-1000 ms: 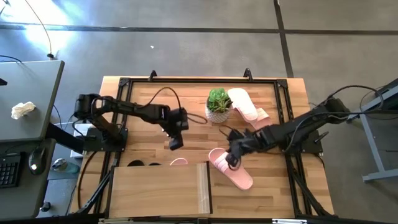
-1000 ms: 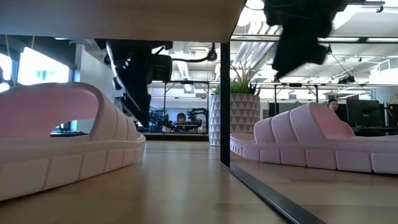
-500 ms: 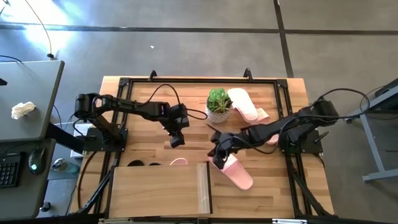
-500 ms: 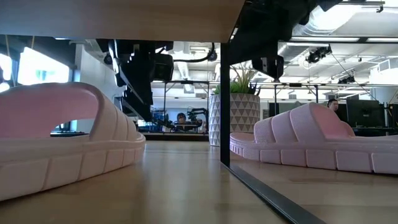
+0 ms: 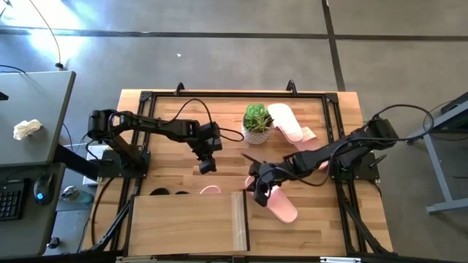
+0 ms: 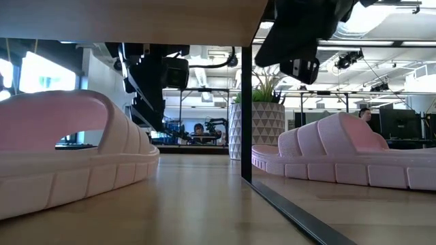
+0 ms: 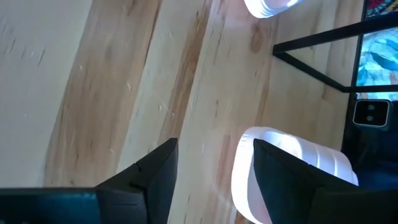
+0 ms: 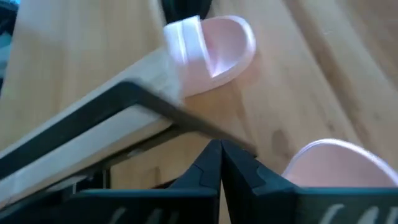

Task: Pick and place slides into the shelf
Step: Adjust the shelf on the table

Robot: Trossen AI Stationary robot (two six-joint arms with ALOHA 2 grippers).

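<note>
The light-wood shelf (image 5: 189, 223) stands at the table's near edge. From under its far side peek two black slides (image 5: 159, 192) and a pink slide (image 5: 210, 190), whose sole rests on the table (image 6: 68, 156). Another pink slide (image 5: 279, 207) lies flat to the right of the shelf (image 6: 347, 156). My right gripper (image 5: 257, 193) hangs shut, with nothing between its fingers (image 8: 219, 155), just above that slide's far-left end. My left gripper (image 5: 207, 165) hovers open above the table (image 7: 214, 180), just beyond the pink slide under the shelf (image 7: 242, 180). A third pink slide (image 5: 287, 121) lies at the back.
A small potted plant (image 5: 257, 121) stands at the back centre, next to the far pink slide. Part of another pink slide (image 5: 311, 157) shows under my right arm. The black frame (image 5: 219, 96) runs round the tabletop. Bare wood lies between the shelf and the plant.
My right gripper has gone toward the table's left edge and a little down, from over the middle of the pink slide beside the shelf to its far-left end, and has tipped more steeply downward. The slide has stayed where it lay.
</note>
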